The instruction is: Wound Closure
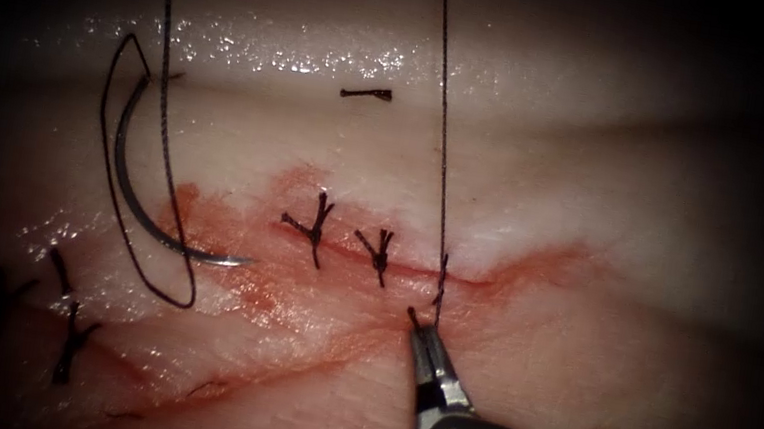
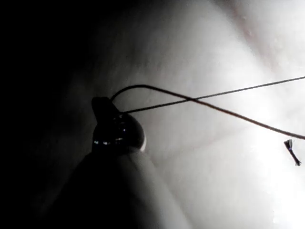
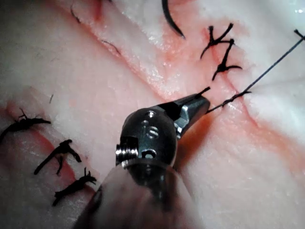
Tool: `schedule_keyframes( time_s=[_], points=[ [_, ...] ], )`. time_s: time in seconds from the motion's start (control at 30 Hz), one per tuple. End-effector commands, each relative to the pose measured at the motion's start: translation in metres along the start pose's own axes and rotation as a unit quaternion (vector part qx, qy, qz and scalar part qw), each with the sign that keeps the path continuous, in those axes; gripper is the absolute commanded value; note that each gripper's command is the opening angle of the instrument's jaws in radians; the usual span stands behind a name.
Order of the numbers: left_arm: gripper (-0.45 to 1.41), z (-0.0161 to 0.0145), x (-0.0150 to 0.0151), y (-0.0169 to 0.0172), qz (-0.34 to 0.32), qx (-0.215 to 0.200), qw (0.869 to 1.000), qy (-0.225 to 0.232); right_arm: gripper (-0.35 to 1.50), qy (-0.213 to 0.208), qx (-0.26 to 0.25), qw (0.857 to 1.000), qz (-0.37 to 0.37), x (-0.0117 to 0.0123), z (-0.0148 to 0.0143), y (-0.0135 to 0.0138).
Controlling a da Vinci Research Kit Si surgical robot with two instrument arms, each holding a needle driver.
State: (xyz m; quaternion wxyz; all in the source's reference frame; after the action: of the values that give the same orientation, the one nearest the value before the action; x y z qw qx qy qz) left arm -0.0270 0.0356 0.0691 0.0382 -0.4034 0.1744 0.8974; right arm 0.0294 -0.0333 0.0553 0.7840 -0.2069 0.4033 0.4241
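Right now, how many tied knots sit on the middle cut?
2: left knot, right knot beside it. Right tool grips thread further right; needle lies far left.

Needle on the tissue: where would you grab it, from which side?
Judging by its pose, grip the needle on its bare mid-curve, coming from the endoscope view's left. It lies flat on the tissue left of the cut, and thread crosses its right, tip-side stretch.

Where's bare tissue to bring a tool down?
Free: right of the right tool and taut thread, and between the needle and the knots. Crowded: the needle, lying loose left of the cut, inside a thread loop; old stitches below. The right tool grips the short thread end.
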Motion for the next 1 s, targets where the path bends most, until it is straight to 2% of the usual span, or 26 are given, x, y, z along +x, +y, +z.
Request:
schedule_keyframes(
  time_s=[0.03,0.33,0.37,0.4,0.5,0.57,0.6,0.67,0.73,0.77,0.9,0.93,1.0],
  points=[
    [-0.45,0.0009,0.0002,-0.0003,0.002,0.001,1.0,0.004,-0.35,0.009,0.002,1.0,-0.009,0.0,0.0007,-0.0006],
    [-0.45,0.0005,0.0011,0.0009,0.002,-0.004,1.0,0.025,-0.35,0.058,0.02,0.997,-0.045,0.0022,0.0013,0.0002],
    [-0.45,0.0002,0.0017,0.0017,-0.006,-0.007,0.999,0.036,-0.11,0.066,0.038,0.996,-0.044,0.0025,0.0012,0.0003],
    [-0.45,0.0002,0.0017,0.0017,-0.006,-0.007,0.999,0.036,-0.11,0.066,0.038,0.996,-0.044,0.0025,0.0012,0.0003],
    [-0.45,-0.0008,0.0028,0.0033,-0.023,-0.017,0.998,0.058,0.98,0.068,0.047,0.996,-0.047,0.0028,0.0012,0.0005],
    [-0.45,-0.0017,0.0036,0.0044,-0.035,-0.026,0.996,0.072,1.31,0.067,0.048,0.996,-0.046,0.003,0.0014,0.0007],
    [-0.45,-0.0029,0.0048,0.006,-0.053,-0.05,0.992,0.098,1.45,0.074,0.067,0.994,-0.046,0.0031,0.0017,0.001],
    [-0.45,-0.0035,0.0053,0.0067,-0.058,-0.064,0.99,0.11,1.47,0.077,0.075,0.993,-0.046,0.0032,0.0018,0.0011],
    [-0.45,-0.0048,0.0066,0.0086,-0.066,-0.092,0.984,0.136,1.48,0.082,0.09,0.991,-0.046,0.0033,0.0016,0.0012],
    [-0.45,-0.0065,0.008,0.0106,-0.072,-0.115,0.978,0.158,1.48,0.084,0.095,0.991,-0.046,0.0034,0.0014,0.0012],
    [-0.45,-0.0087,0.0097,0.0129,-0.076,-0.132,0.971,0.185,1.47,0.091,0.116,0.988,-0.045,0.0036,0.0009,0.0018],
    [-0.45,-0.0104,0.0112,0.0145,-0.078,-0.143,0.965,0.203,1.41,0.1,0.141,0.983,-0.058,0.004,0.0007,0.0026],
    [-0.45,-0.0111,0.0118,0.015,-0.079,-0.148,0.963,0.21,1.4,0.102,0.146,0.982,-0.066,0.0042,0.0007,0.003]
  ],
)
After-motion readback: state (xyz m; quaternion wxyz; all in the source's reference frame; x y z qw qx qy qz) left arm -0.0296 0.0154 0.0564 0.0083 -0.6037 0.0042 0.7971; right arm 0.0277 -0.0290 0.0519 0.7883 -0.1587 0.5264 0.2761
